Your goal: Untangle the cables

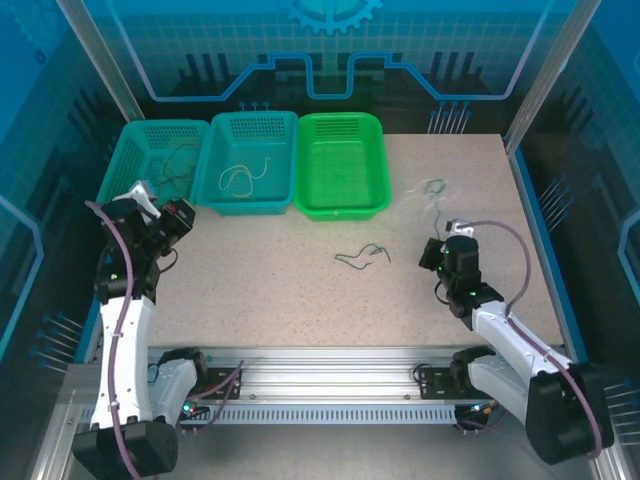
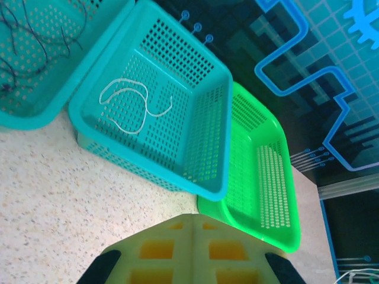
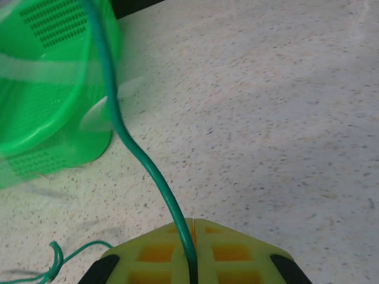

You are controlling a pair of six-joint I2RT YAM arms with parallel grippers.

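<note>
Right gripper (image 3: pixel 192 223) is pinched tight on a green cable (image 3: pixel 144 161) that runs up ahead of it. Left gripper (image 2: pixel 192 220) is closed on nothing, and a cream cable (image 2: pixel 127 105) sits in the teal basket (image 2: pixel 207 136) just ahead of it.

On the table (image 1: pixel 300 300), three baskets stood in a row along the far edge. Cables (image 1: pixel 178 165) lay in the left basket (image 1: pixel 165 124), one cable (image 1: pixel 245 175) lay in the middle basket (image 1: pixel 258 114), and another cable (image 1: pixel 362 257) lay before the right basket (image 1: pixel 342 211).
</note>
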